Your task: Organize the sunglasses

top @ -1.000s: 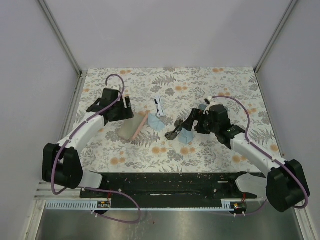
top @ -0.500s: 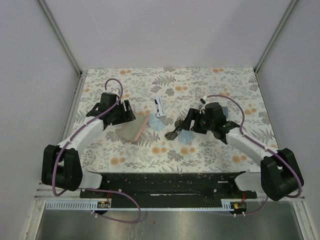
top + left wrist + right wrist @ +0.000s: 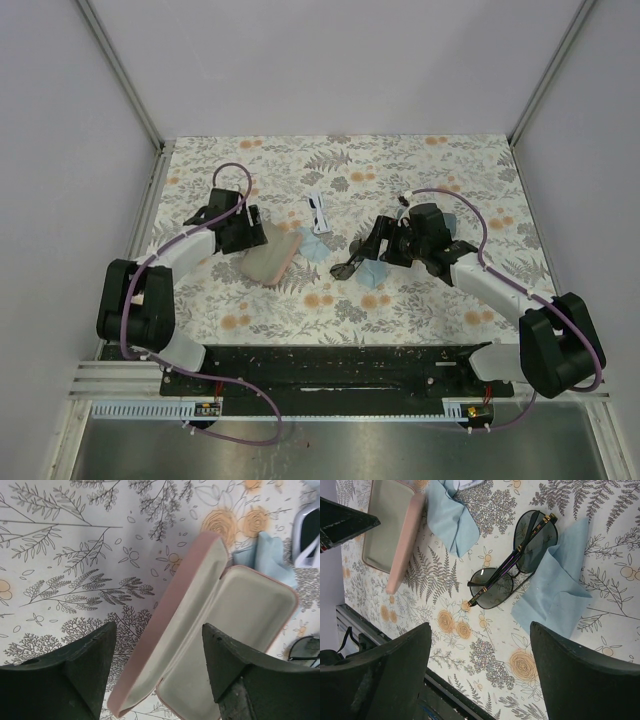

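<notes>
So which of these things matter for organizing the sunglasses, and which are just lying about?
For the job:
thin dark-framed sunglasses with dark lenses
white-framed sunglasses with black parts
open pink oblong case

Lying about:
light blue cloth beside the case
another light blue cloth beside the dark pair

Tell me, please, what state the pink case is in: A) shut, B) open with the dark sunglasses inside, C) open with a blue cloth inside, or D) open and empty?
D: the pink case lies open with only its bare lining showing, and the dark sunglasses lie outside it.
</notes>
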